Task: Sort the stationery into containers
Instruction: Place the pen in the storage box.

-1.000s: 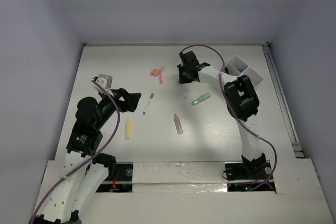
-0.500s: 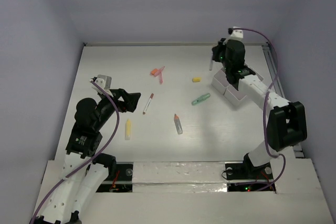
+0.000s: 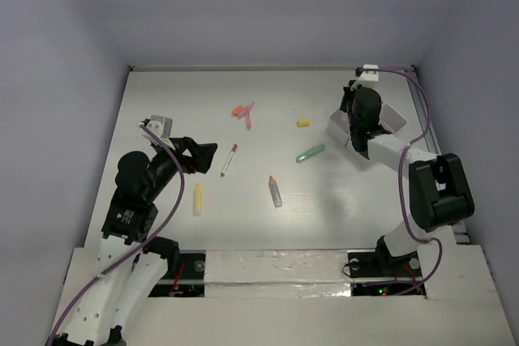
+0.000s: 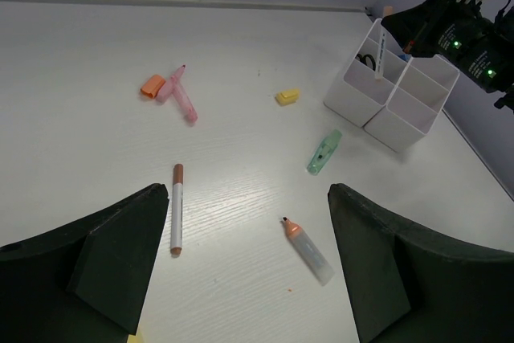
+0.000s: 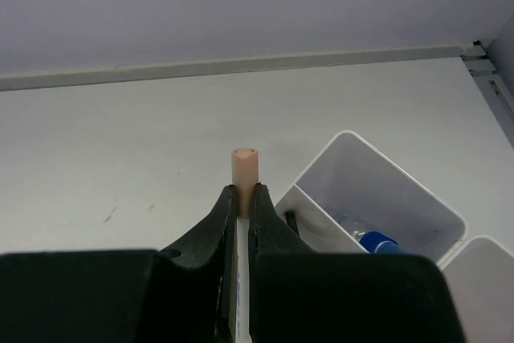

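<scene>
Your right pincer [image 5: 242, 202] is clamped on a tan-capped pen [image 5: 245, 168], held upright over the white organiser [image 4: 401, 126] at upper right. Your left pincer [image 4: 249, 198] gapes empty above the surface [image 4: 96, 46], lower left.

The white organiser tray [image 4: 414, 114] sits upper right, a blue-capped bottle [image 5: 376, 242] inside. By it a peach-capped pen [image 5: 244, 168] stands upright, pinched in the right end effector [image 5: 243, 193]. Lying flat mid-frame: pink pen [image 3: 247, 116], orange bit [image 3: 238, 110], yellow bit [image 3: 303, 122], green clip [image 3: 310, 153], brown-capped pen [image 3: 229, 160], orange-capped grey tube [image 3: 276, 191], yellow tube [image 3: 198, 198].
</scene>
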You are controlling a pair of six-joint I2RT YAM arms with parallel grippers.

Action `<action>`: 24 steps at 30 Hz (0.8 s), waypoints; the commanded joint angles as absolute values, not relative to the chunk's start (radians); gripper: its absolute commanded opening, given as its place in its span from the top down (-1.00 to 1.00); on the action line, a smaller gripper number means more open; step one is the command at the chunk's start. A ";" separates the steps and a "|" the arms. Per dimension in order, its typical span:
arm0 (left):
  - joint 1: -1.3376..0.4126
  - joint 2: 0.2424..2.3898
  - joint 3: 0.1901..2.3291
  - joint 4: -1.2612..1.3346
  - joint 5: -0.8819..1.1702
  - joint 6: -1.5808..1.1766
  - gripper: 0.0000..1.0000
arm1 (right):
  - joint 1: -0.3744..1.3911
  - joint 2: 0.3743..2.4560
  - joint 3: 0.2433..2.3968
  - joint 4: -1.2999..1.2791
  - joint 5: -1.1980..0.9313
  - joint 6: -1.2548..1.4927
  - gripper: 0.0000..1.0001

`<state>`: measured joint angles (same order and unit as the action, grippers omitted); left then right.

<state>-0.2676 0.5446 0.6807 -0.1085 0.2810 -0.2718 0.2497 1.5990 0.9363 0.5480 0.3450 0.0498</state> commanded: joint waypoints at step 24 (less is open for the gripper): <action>-0.272 0.522 0.696 -0.058 0.288 -0.262 -0.56 | 0.253 1.631 0.782 0.876 0.400 -0.029 1.00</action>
<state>-0.2676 0.5373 0.6807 -0.1043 0.2810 -0.2707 0.2497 1.6516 0.7956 0.7780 0.3923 -0.0227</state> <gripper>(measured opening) 0.781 0.055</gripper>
